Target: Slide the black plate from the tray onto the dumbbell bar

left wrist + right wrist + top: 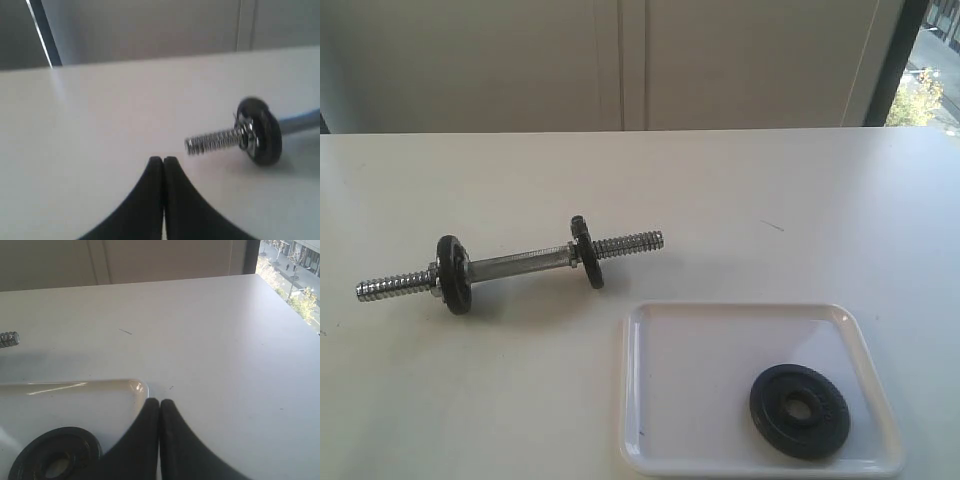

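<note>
Well, the left gripper (163,159) has its two black fingers pressed together, and it holds nothing. Well ahead of its tips and lower down, off to the right, lies the slim shiny steel dumbbell bar (212,140). The bar's twisty screw end points toward the gripper but does not touch it. A small round black iron disc (260,131) sits on the bar, farther from the gripper than the screw end. The outside camera shows a second small black disc (587,252) on the bar too, nearer its other end, and a bare screw end sticks out past each disc. The right gripper (159,401) also has its black fingers shut tight together, with nothing between them. Its tips are high above the table, not right by the rounded corner of the shiny white plastic tray (75,385) with the low rim. The flat round black iron plate (55,455) with a hole in the middle lies flat inside the tray, well below the right gripper's fingers. The bar rests on the white table (620,180), outside the tray, well ahead of the right gripper
</note>
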You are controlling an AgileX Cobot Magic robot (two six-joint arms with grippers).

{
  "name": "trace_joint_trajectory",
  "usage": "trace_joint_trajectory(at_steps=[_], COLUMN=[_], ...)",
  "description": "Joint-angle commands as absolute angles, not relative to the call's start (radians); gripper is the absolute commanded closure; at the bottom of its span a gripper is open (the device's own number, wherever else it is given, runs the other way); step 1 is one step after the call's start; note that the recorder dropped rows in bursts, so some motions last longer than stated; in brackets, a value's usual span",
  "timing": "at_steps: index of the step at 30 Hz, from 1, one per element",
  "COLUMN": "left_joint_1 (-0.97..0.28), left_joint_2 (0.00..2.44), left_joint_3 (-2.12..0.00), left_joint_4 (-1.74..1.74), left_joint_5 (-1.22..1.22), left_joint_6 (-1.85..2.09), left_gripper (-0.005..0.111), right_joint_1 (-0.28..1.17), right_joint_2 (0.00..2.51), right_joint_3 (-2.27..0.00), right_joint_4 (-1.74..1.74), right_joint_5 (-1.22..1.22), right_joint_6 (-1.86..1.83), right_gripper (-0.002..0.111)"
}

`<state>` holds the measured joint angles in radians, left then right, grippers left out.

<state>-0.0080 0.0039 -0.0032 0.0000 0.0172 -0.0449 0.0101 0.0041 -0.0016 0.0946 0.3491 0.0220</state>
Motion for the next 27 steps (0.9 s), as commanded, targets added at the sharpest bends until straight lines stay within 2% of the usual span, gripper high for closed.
trace_joint_trajectory(at_steps=[1,7,10,12,15,21,23,27], left_joint_1=[-0.013,-0.013,-0.013,-0.013,-0.013,-0.013,-0.013,-0.013], left_joint_2=[0.0,0.0,0.0,0.0,0.0,0.0,0.0,0.0], left_joint_3=[0.0,0.0,-0.053,-0.131,-0.288,-0.435,-0.454,-0.455], left_joint_4=[0.0,0.008,0.008,0.008,0.008,0.008,0.008,0.008], left_joint_5=[-0.214,-0.571,-0.625,-0.513,-0.122,0.408,0.492,0.502], left_joint_6=[-0.048,-0.048,-0.048,-0.048,-0.048,-0.048,-0.048,-0.048], left_gripper=[0.106,0.106,0.106,0.106,0.106,0.106,0.106,0.106], right_joint_1=[0.012,0.012,0.032,0.044,0.054,0.06,0.06,0.062], right_joint_2=[0.0,0.0,0.0,0.0,0.0,0.0,0.0,0.0], right_joint_3=[0.0,0.0,0.0,0.0,0.0,0.0,0.0,0.0], right_joint_4=[0.09,0.09,0.09,0.09,0.09,0.093,0.093,0.092], right_joint_5=[0.342,0.342,0.342,0.342,0.342,0.342,0.342,0.342], right_joint_6=[0.023,0.023,0.023,0.023,0.023,0.023,0.023,0.023], right_gripper=[0.108,0.108,0.108,0.108,0.108,0.108,0.108,0.108])
